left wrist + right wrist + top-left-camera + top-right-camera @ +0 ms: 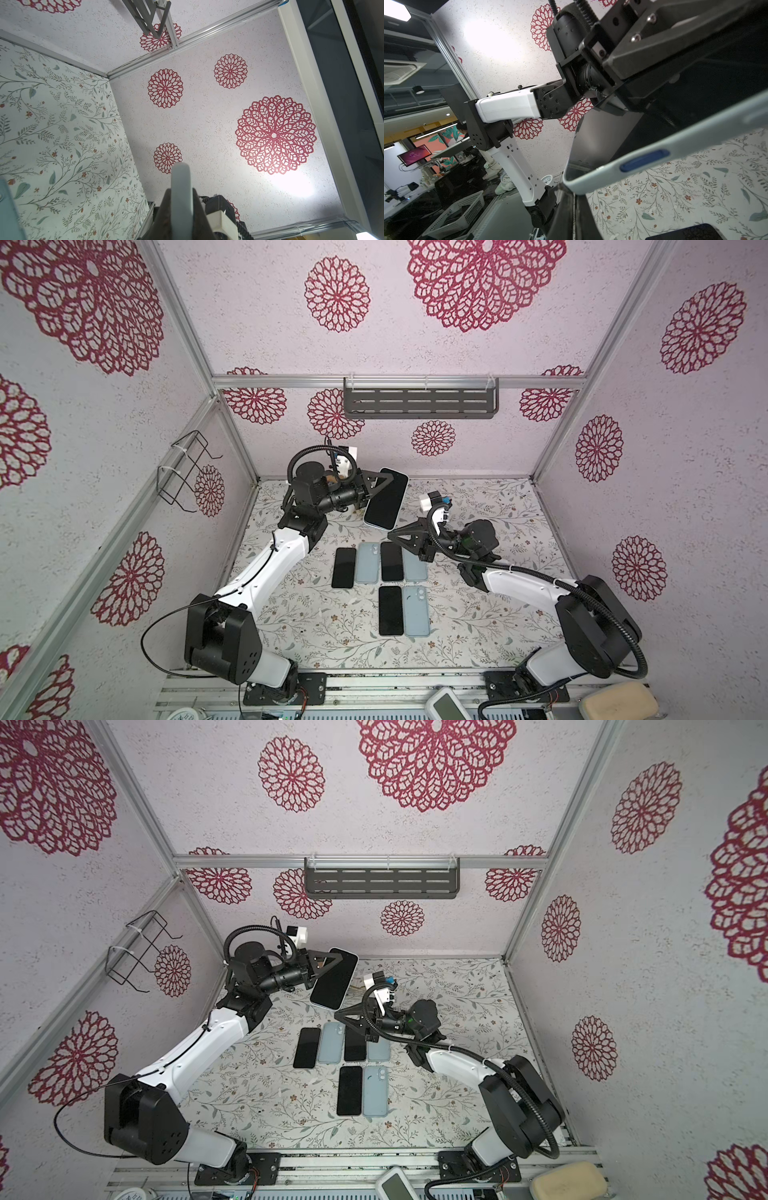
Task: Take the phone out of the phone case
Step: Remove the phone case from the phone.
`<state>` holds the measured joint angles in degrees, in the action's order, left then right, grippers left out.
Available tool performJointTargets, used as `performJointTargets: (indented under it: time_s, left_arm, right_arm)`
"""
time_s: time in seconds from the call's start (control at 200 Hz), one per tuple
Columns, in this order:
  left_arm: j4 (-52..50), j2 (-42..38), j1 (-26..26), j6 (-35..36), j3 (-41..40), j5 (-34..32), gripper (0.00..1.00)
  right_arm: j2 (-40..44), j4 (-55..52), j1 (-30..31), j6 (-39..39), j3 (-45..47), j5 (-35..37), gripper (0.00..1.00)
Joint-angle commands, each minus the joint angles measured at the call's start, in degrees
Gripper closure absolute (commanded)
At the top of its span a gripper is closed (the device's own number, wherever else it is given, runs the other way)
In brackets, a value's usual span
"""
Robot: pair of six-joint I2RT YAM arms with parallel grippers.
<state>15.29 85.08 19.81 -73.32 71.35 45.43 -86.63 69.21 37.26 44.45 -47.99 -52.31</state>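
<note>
Your left gripper (379,484) holds the phone (386,499), in its pale blue phone case (612,166), above the far side of the surface (478,614), jaws clenched on one long edge. The long axis slants down toward your right gripper (394,533), which is nearest the lower corner. Whether its jaws grip there cannot be told.

A phone (623,128) in a pale blue case (602,173) hangs tilted above the floral mat (675,197), its blue side button (644,161) showing. The left arm (508,108) clamps it, one black finger (654,52) over the dark screen. The right gripper (568,192) sits at the case's corner. Another phone (685,231) lies below.
</note>
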Motion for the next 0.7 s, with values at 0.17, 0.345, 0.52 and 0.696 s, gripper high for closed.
performJointTargets:
  time_s: [0.17,0.345,0.52,0.696]
  left_arm:
    - [-0.8,-2.5,1.6,2.8,0.5,-0.4,1.0]
    - [0.2,-2.7,1.6,3.0,-0.1,-0.7,1.0]
    - [-1.1,-2.7,1.5,2.6,-0.1,-1.3,1.0]
    - [-6.5,-1.1,1.3,2.6,1.6,-2.0,1.0]
  right_arm:
    - [-0.4,14.4,-0.3,6.6,-1.8,2.1,0.56]
    - [0.0,13.8,-0.4,6.5,-1.6,2.3,0.64]
    - [0.6,11.1,-0.5,4.5,-1.6,2.7,0.84]
    - [1.7,6.9,-0.5,-0.4,-0.5,3.8,0.88]
